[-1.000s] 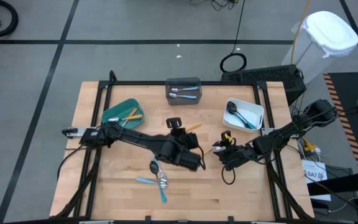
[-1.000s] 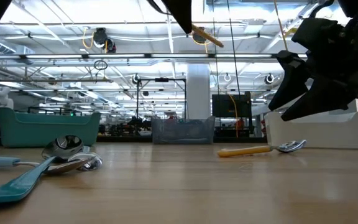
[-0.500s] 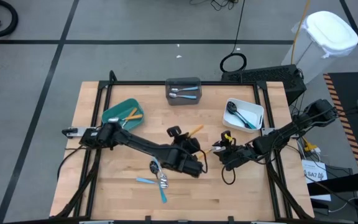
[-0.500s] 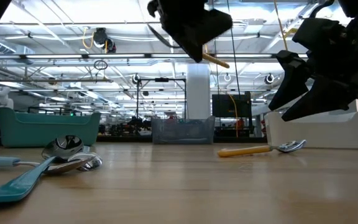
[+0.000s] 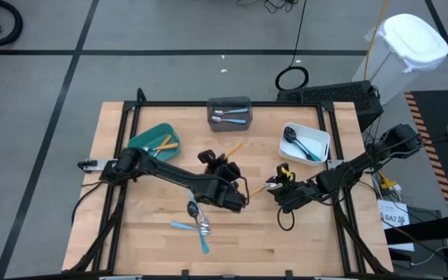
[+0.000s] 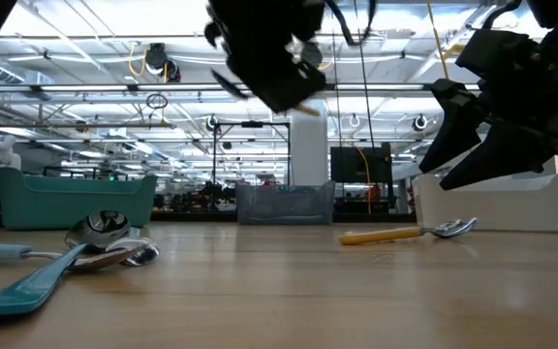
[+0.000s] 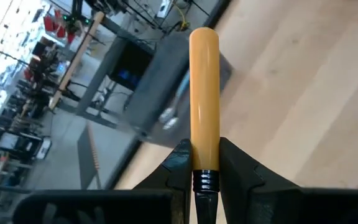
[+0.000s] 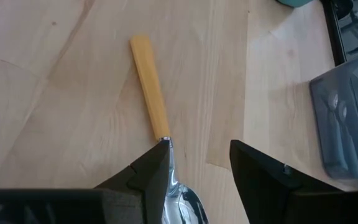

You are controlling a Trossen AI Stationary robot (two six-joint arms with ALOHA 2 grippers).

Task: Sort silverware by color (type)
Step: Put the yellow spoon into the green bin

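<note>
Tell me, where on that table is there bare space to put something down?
Bare wood lies along the table's left edge below the teal bin, and along the front right below the right gripper. The middle is crowded: the left gripper, loose blue-handled cutlery.

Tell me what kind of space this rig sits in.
Probably a big open robotics lab or workshop: the low view shows long ceiling light rows and crowded workbenches behind the wooden table, and the high view shows taped concrete floor.
</note>
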